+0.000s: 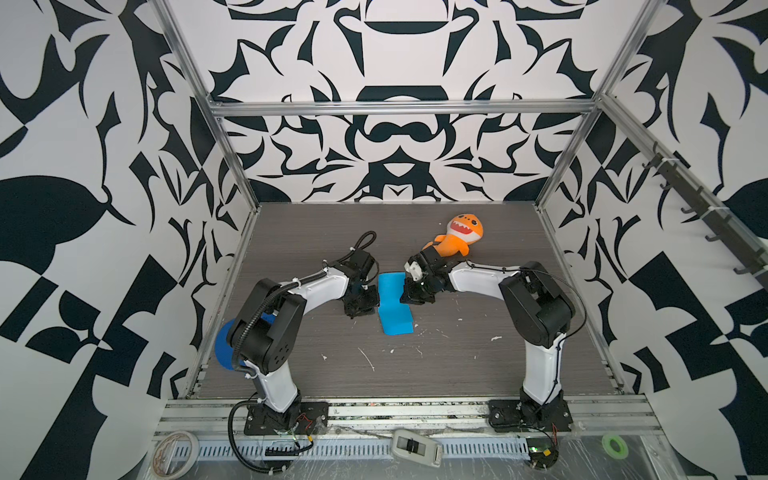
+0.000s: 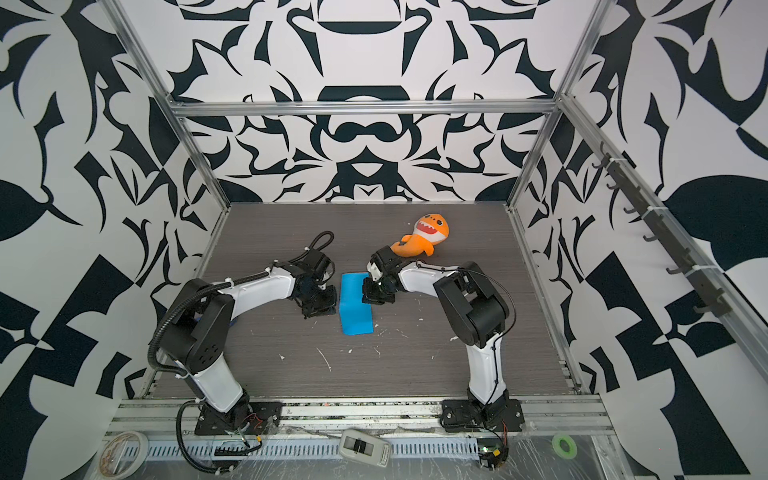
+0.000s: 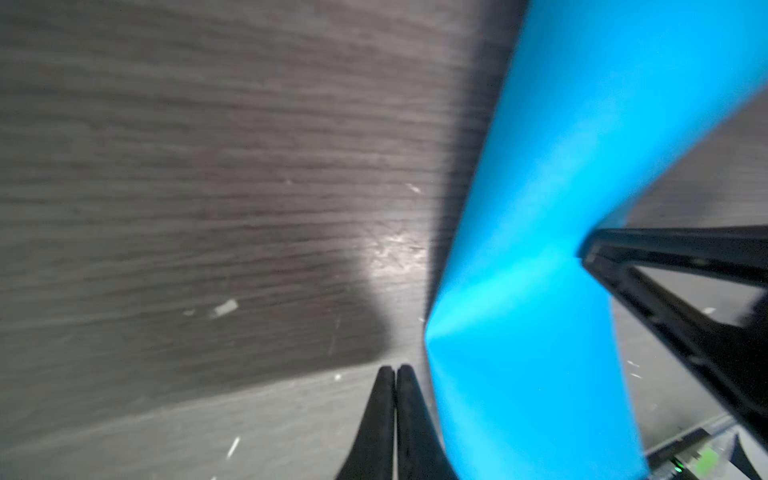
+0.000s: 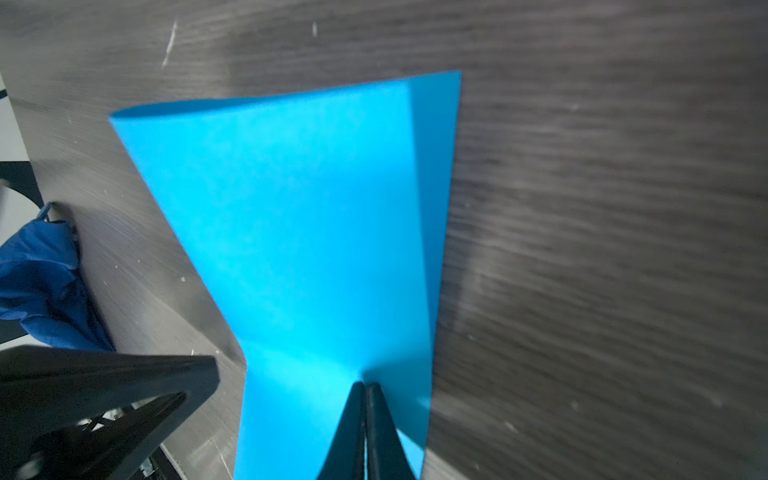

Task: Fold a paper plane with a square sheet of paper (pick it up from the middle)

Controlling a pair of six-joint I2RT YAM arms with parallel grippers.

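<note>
The square sheet of paper [image 1: 395,307] [image 2: 355,309], bright blue and doubled over into a long strip, sits mid-table between both grippers, kinked across its middle. My right gripper [image 1: 406,297] [image 4: 365,384] is shut with its tips at that kink near the strip's right edge. The paper [image 4: 311,228] casts a shadow along its edges, as if raised there. My left gripper [image 1: 373,305] [image 3: 394,368] is shut and empty, just beside the paper's [image 3: 561,208] left edge without touching it. Nothing here has the shape of a paper plane.
An orange shark plush [image 1: 459,239] lies behind the right gripper. A dark blue disc [image 1: 222,345] sits at the table's left edge, partly behind the left arm. White flecks [image 1: 368,359] dot the front of the table. Metal frame rails border the table.
</note>
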